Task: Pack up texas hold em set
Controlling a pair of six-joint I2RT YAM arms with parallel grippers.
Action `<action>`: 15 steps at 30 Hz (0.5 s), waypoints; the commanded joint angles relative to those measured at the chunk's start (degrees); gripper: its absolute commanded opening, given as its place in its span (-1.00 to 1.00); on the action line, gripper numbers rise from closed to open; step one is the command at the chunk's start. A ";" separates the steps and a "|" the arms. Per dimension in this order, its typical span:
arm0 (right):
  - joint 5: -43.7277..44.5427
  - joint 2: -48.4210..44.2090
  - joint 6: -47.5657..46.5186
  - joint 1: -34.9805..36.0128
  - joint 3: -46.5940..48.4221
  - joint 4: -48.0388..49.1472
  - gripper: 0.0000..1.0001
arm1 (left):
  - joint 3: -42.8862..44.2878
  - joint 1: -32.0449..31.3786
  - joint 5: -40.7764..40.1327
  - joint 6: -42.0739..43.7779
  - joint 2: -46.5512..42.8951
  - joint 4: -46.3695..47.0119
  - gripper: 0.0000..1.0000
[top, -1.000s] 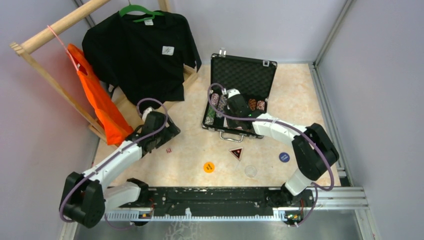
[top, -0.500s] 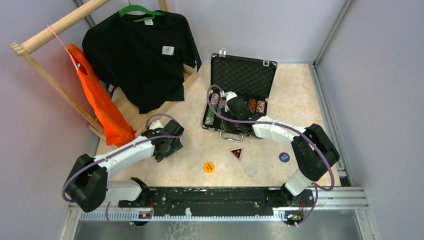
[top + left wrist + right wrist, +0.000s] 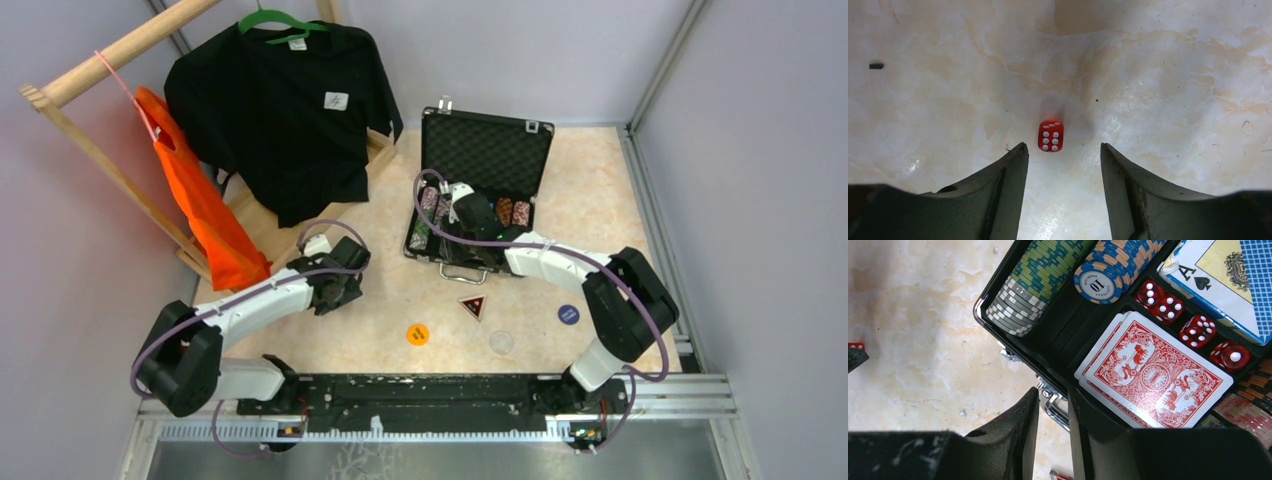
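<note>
Left wrist: left gripper [image 3: 1063, 152] fingers spread wide, low over the beige marbled tabletop [image 3: 1173, 75]. One red die [image 3: 1050, 136], six pips facing the camera, lies on the surface just ahead of the tips, in line with the gap, untouched. Right wrist: right gripper [image 3: 1053, 395] fingers stand a narrow slot apart, gripping nothing, over the near rim of the open case [image 3: 993, 282], by a silver latch [image 3: 1053, 407]. Readable inside: "10" on a blue-and-orange chip [image 3: 1096, 286], its ring lettering too small; "A" with a spade on a blue-patterned card box [image 3: 1218, 280]. Alongside are green and grey chip rows [image 3: 1038, 280], red-backed cards [image 3: 1153, 375] fanned slightly, and four red dice [image 3: 1193, 330] in a row. Top external: past the metal rail [image 3: 440, 395], on the tabletop, lie an orange round token [image 3: 418, 333], a clear disc [image 3: 501, 342], a triangular token [image 3: 473, 306] and a blue round token [image 3: 568, 314]. Behind them is the case, foam lid up. Far left, a black T-shirt [image 3: 290, 110] on a green hanger [image 3: 275, 18] and an orange bag [image 3: 200, 200] hang from a wooden rack [image 3: 120, 50]; the shirt's white label [image 3: 336, 100] is unreadable. Pale grey walls [image 3: 500, 50] enclose the cell.
</note>
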 commanded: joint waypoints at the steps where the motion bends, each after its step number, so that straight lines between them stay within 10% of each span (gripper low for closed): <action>1: -0.10 0.21 0.10 0.41 0.11 2.20 -0.43 | 0.58 1.33 0.09 2.31 0.34 1.55 0.14; 15: -0.11 0.54 0.28 0.42 -0.05 2.43 -0.43 | -1.58 4.61 8.03 8.79 0.46 6.80 0.09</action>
